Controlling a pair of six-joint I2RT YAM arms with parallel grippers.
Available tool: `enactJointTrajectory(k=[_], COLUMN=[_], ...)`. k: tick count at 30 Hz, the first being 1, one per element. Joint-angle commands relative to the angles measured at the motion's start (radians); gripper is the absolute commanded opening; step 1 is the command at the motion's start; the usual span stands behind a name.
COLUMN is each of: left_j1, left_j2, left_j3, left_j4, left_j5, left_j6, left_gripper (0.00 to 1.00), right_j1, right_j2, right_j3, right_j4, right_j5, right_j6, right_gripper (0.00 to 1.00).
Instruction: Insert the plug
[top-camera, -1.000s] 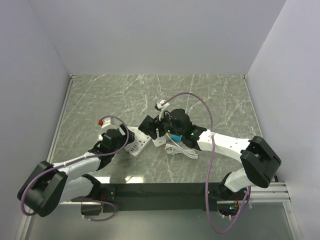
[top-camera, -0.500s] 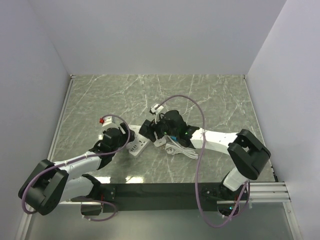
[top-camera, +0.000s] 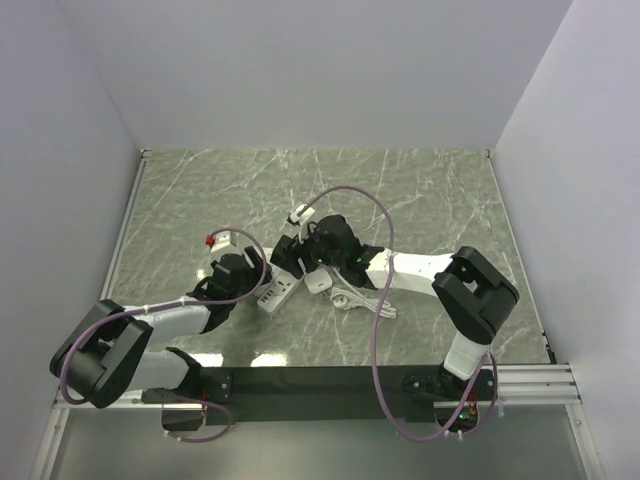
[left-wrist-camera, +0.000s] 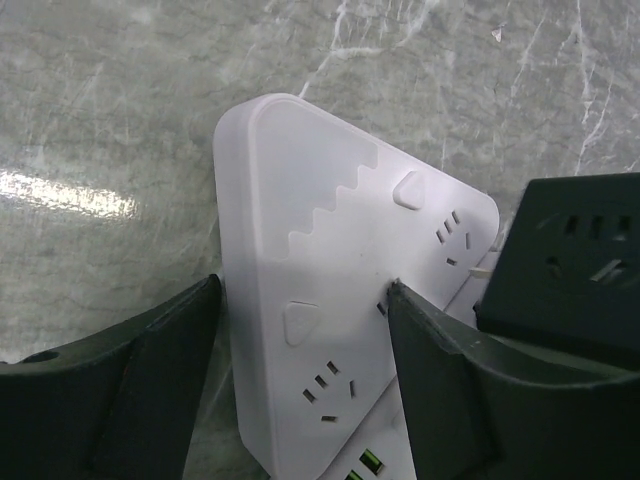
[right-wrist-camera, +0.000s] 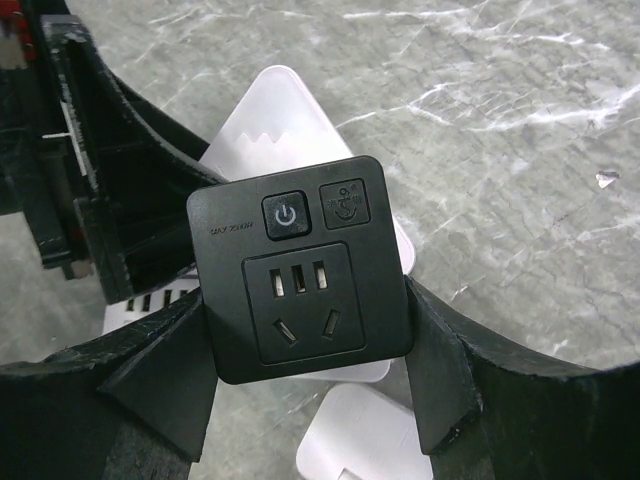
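1. The right claw (right-wrist-camera: 305, 325) is pinching the black adapter plug (right-wrist-camera: 300, 290) by its two side edges, one finger pressing each flank. The plug's face, with a power button and a five-hole socket, is pointing at the wrist camera.
2. The plug is hanging over the white power strip (left-wrist-camera: 300, 190), at the corner beside the left claw (left-wrist-camera: 305, 300). It looks raised rather than seated. Its prongs are facing away and are hidden.
3. The left claw is straddling the strip's near end with its jaws set wide. One finger (left-wrist-camera: 150, 380) is lying against the strip's edge and the other is overlapping its top face. I cannot tell whether they are actually clamping it.
4. The strip is lying flat on the green marbled bench (top-camera: 420, 200). It is showing a stepped ridge, two triangular marks and several groups of socket holes.
5. The left claw's black body is crowding the strip right beside the plug. In the top view the two claws are sitting almost against each other.
6. Just right of the strip, a white charger block (top-camera: 318, 282) and a coiled white cable (top-camera: 362, 302) are lying on the bench, close under the right arm.
7. A purple cable (top-camera: 350, 192) is arching above the right arm, and a similar one is looping around the left arm.
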Motion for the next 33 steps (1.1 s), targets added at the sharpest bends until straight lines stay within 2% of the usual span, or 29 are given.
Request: enactJointTrajectory(k=[1, 5, 11, 20, 28, 33], left_j1=[-0.010, -0.013, -0.014, -0.014, -0.014, -0.014], left_j2=[0.022, 0.022, 0.016, 0.033, 0.023, 0.071], left_j3=[0.035, 0.041, 0.044, 0.046, 0.050, 0.078], left_j4=[0.002, -0.015, -0.031, -0.030, -0.053, -0.071], left_j5=[-0.026, -0.037, -0.039, -0.025, -0.036, -0.045], left_j6=[0.035, 0.038, 0.038, 0.038, 0.035, 0.036], left_gripper=[0.72, 0.66, 0.61, 0.60, 0.60, 0.60], right_j1=[-0.005, -0.007, -0.013, -0.016, -0.023, -0.025], right_j2=[0.023, 0.047, 0.058, 0.055, 0.053, 0.069], right_j3=[0.068, 0.070, 0.054, 0.013, 0.002, -0.001], right_j4=[0.058, 0.075, 0.112, 0.187, 0.185, 0.184], right_j5=[0.021, 0.036, 0.075, 0.073, 0.127, 0.127], right_j6=[-0.025, -0.025, -0.025, -0.005, 0.003, 0.007], right_gripper=[0.00, 0.00, 0.00, 0.00, 0.00, 0.00])
